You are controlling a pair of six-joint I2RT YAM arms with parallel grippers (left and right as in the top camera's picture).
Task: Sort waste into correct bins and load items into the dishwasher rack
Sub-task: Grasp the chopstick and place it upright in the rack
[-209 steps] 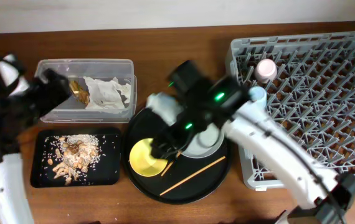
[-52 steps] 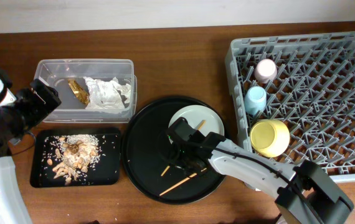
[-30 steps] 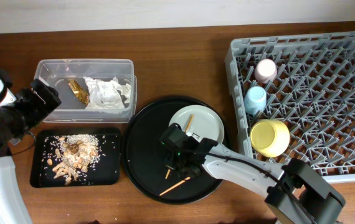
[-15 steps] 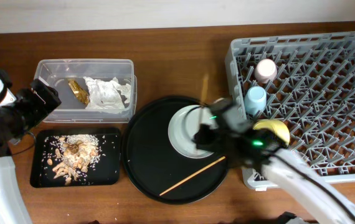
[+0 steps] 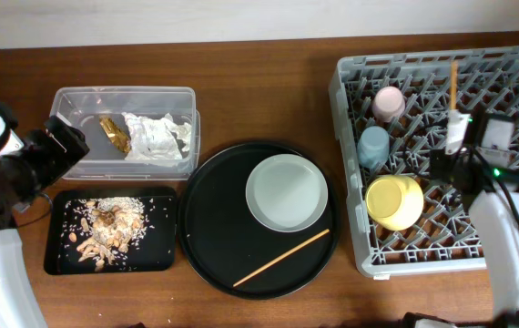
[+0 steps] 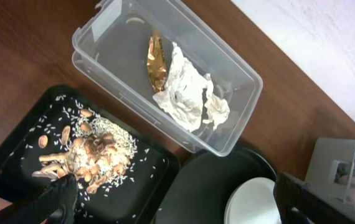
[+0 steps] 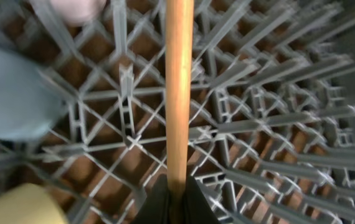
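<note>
Evidently the right gripper (image 7: 176, 186) is clamped on the end of one wooden chopstick (image 7: 179, 87). It holds the stick over the dishwasher rack (image 5: 514, 210), just right of the pink cup (image 5: 388, 102) and light-blue cup (image 5: 373, 146) — a pose that should let it slip down between the pegs. The second chopstick (image 5: 282, 258) lies on the round black tray (image 5: 205, 228) near the plate (image 5: 287, 191), both yet to be loaded, while the left gripper (image 5: 55, 150) hangs wide open and empty beside the clear box (image 5: 77, 96) — its waste looks sorted.
</note>
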